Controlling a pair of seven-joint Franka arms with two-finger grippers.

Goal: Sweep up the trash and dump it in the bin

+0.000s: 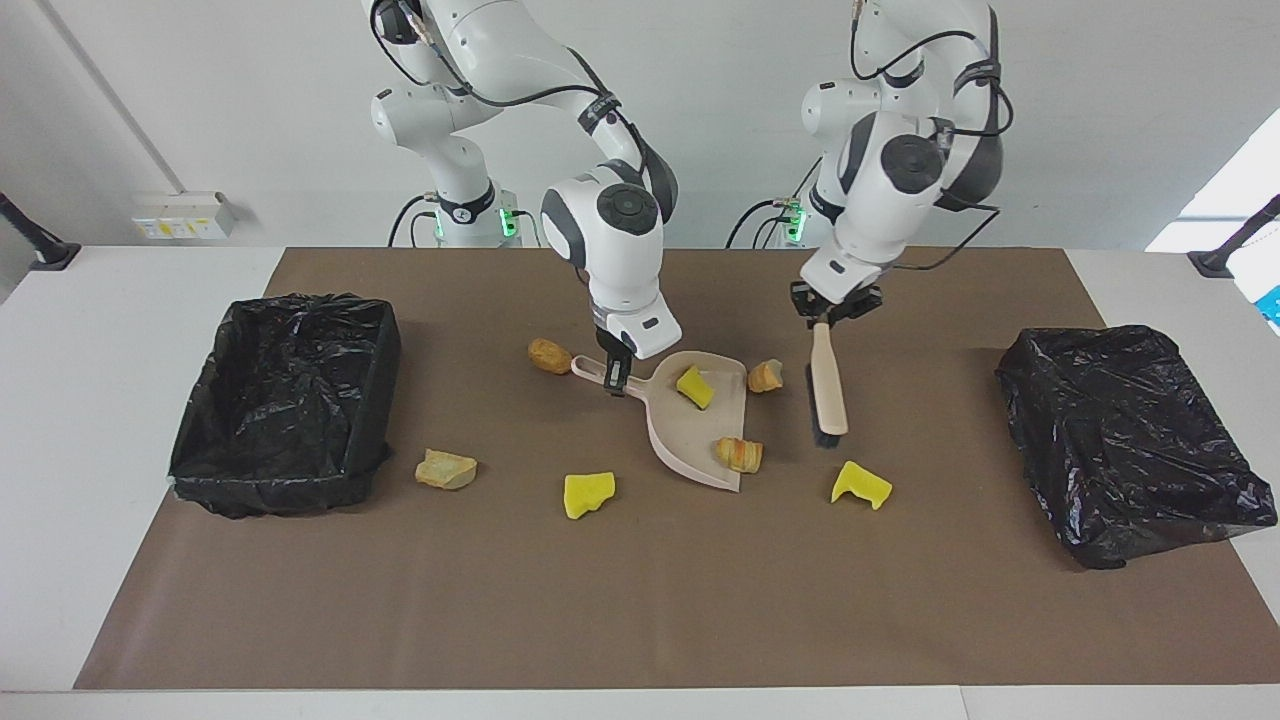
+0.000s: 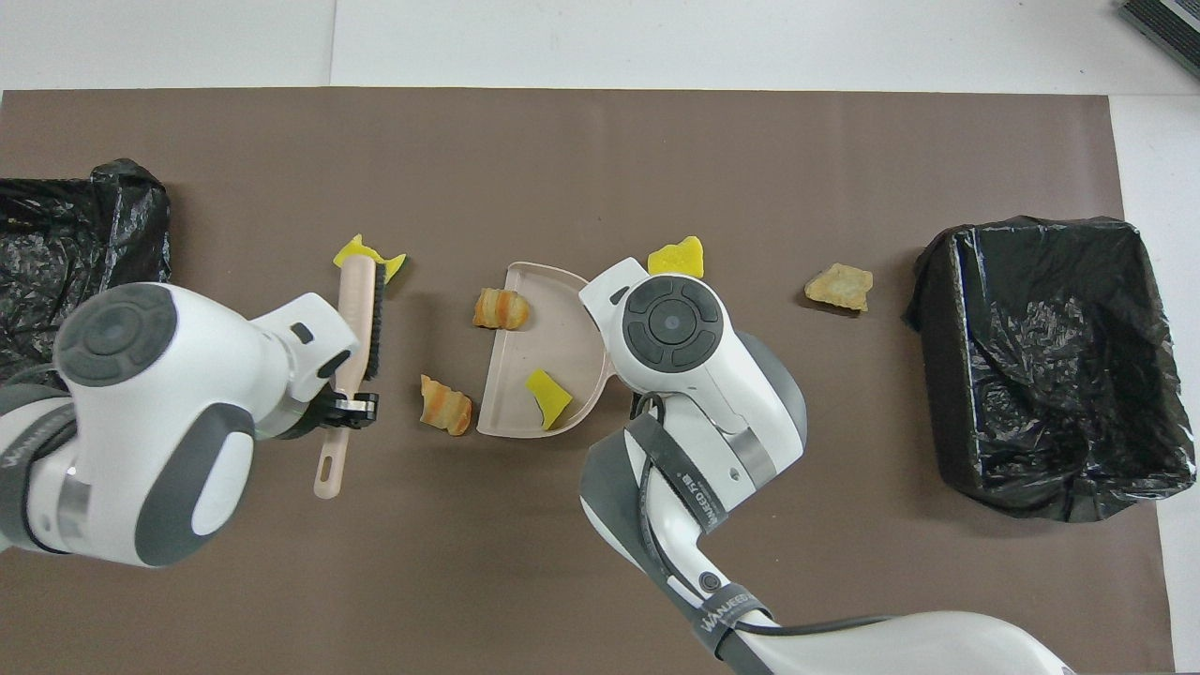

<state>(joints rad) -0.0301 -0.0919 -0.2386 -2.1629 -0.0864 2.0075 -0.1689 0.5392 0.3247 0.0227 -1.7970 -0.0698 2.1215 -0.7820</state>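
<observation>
My right gripper [image 1: 617, 370] is shut on the handle of the beige dustpan [image 1: 700, 425], which rests on the mat. A yellow sponge scrap [image 1: 695, 387] lies in the pan. A croissant lump [image 1: 739, 454] sits at its open edge. A brown lump [image 1: 765, 376] lies just outside the pan, toward the left arm's end. My left gripper [image 1: 826, 322] is shut on the beige brush [image 1: 828, 385], held over the mat beside a yellow sponge [image 1: 860, 485]. Other trash: a brown lump [image 1: 549, 355], a tan piece [image 1: 446, 468] and a yellow sponge [image 1: 588, 494].
A black bag-lined bin [image 1: 285, 400] stands at the right arm's end of the brown mat, and another [image 1: 1130, 440] at the left arm's end. In the overhead view the brush [image 2: 356, 314] partly covers the green-backed sponge [image 2: 352, 249].
</observation>
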